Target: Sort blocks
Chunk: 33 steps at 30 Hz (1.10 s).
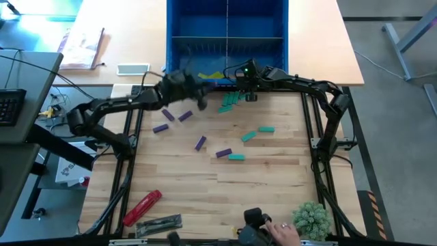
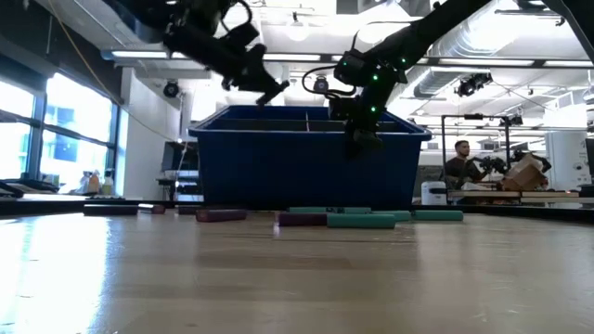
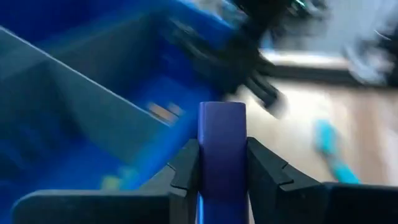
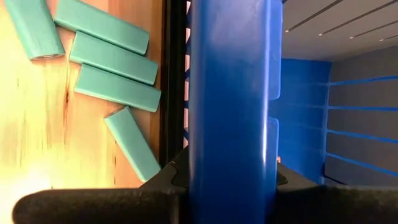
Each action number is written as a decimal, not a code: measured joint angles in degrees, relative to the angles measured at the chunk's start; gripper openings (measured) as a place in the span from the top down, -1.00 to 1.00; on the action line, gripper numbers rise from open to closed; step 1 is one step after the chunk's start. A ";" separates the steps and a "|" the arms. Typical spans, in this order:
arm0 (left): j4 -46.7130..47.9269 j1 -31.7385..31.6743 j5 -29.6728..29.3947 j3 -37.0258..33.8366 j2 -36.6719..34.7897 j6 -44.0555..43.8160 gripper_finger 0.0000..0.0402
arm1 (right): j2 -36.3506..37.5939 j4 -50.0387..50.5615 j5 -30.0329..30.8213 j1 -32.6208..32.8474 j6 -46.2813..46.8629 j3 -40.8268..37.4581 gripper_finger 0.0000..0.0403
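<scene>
**Purple block pinched near the blue bin**

Purple is the colour of the block (image 3: 222, 149) that the left gripper (image 3: 222, 171) pinches upright between its two dark fingers (image 3: 186, 171), raised off the table just in front of the blue bin (image 1: 227, 20) a little left of the middle of its front wall. In the low view the left gripper (image 2: 243, 65) hangs above the bin's rim.

At the middle of the bin's front wall, the right gripper (image 4: 230, 177) has its fingers clamped on the wall's blue rim (image 4: 230, 93); no block is in it. From above, this gripper (image 1: 246, 76) sits right at the bin's front edge.

On the wooden table (image 1: 225, 205), a cluster of teal blocks (image 1: 232, 101) lies just in front of the bin, beside the right gripper; the right wrist view shows five of them (image 4: 115, 59) close together. More teal blocks (image 1: 257, 132) lie farther out from the bin, and loose purple blocks (image 1: 176, 117) are scattered in front of its left half. Inside the bin, something yellow-green (image 1: 212, 75) shows near the front wall.

A red cylindrical tool (image 1: 142, 207) lies far from the bin at the table's opposite edge, with a small green plant (image 1: 313, 219) along that same edge.
</scene>
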<state>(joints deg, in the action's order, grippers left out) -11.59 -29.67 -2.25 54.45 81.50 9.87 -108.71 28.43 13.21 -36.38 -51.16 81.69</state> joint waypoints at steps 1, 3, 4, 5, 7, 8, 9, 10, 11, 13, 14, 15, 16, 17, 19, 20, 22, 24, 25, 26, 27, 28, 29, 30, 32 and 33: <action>-0.78 -0.98 -1.08 1.97 1.05 0.86 0.69 | 0.00 0.00 0.18 0.17 0.14 0.00 0.70; -2.11 -3.42 -1.27 6.50 3.66 2.51 0.69 | 0.00 0.00 0.28 0.26 0.15 0.00 0.70; -2.86 -4.61 -0.70 9.06 5.18 2.72 0.69 | 0.00 0.00 0.29 0.26 0.14 0.00 0.70; -4.18 -5.94 0.67 11.69 6.92 2.70 0.69 | 0.00 0.00 0.29 0.26 0.13 0.00 0.70; -6.41 -8.85 4.96 17.36 11.13 1.30 0.69 | 0.00 0.00 0.29 0.29 0.11 0.00 0.70; -7.72 -10.13 7.33 20.18 13.73 0.45 0.69 | 0.00 0.00 0.29 0.29 0.09 0.00 0.70; -9.03 -11.26 9.43 23.08 16.57 -0.57 0.69 | 0.00 0.00 0.29 0.34 0.09 0.00 0.70; -9.79 -12.18 11.18 25.88 19.37 -1.48 0.69 | 0.00 0.02 0.31 0.40 0.09 0.00 0.70; -10.64 -12.86 12.53 28.93 22.25 -2.08 0.69 | 0.00 -0.01 0.31 0.44 0.04 -0.02 0.70; -11.21 -13.69 14.03 35.87 28.02 -2.49 0.69 | -0.02 -0.36 0.39 0.48 -0.18 -0.06 0.70; -11.26 -14.01 14.22 39.44 30.78 -2.56 0.69 | 0.00 -0.75 0.47 0.52 -0.31 -0.07 0.70; -11.38 -14.15 14.27 43.10 33.67 -2.56 0.69 | 0.00 -1.18 0.57 0.59 -0.34 -0.08 0.70; -11.10 -14.21 14.29 46.84 36.42 -2.57 0.69 | 0.00 -1.82 0.59 0.63 -0.34 -0.10 0.70; -10.30 -14.28 14.23 50.44 39.10 -2.64 0.69 | 0.00 -2.12 0.58 0.66 -0.43 -0.11 0.70; -8.48 -14.71 13.95 57.69 44.13 -2.75 0.69 | 0.00 -2.34 0.52 0.66 -0.52 -0.11 0.70; -8.35 -14.94 13.70 61.04 46.44 -2.78 0.69 | 0.00 -2.36 0.48 0.66 -0.49 -0.11 0.70; -9.10 -15.54 13.47 67.73 50.73 -3.37 0.69 | 0.00 -2.38 0.44 0.68 -0.28 -0.11 0.70; -9.74 -16.00 12.56 73.91 54.94 -3.64 0.69 | 0.00 -2.38 0.40 0.70 -0.24 -0.11 0.70; -9.88 -16.18 11.38 76.74 56.98 -3.40 0.69 | 0.00 -2.38 0.40 0.70 -0.20 -0.11 0.70; -9.93 -16.26 10.19 79.18 59.17 -3.19 0.69 | 0.00 -2.38 0.40 0.70 -0.13 -0.11 0.70; -10.33 -16.34 9.63 80.68 61.23 -3.22 0.68 | 0.00 -2.40 0.38 0.70 -0.11 -0.11 0.70; -12.85 -16.38 9.41 80.24 62.35 -3.39 0.65 | 0.00 -2.39 0.36 0.72 -0.09 -0.11 0.70; -17.13 -16.35 9.25 78.89 63.39 -3.69 0.60 | 0.00 -2.40 0.35 0.72 -0.05 -0.11 0.70; -18.88 -16.25 9.18 78.37 64.32 -3.63 0.55 | 0.00 -2.45 0.36 0.72 0.11 -0.11 0.70; -19.51 -16.19 9.20 78.31 65.15 -3.24 0.44 | 0.00 -2.49 0.46 0.75 0.37 -0.11 0.70; -19.65 -16.16 9.28 78.40 65.28 -3.17 0.40 | 0.00 -2.44 0.46 0.77 0.40 -0.09 0.70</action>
<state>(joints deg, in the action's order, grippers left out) -31.24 -45.84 7.03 132.85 146.78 6.70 -108.71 25.98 13.67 -35.62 -50.76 81.60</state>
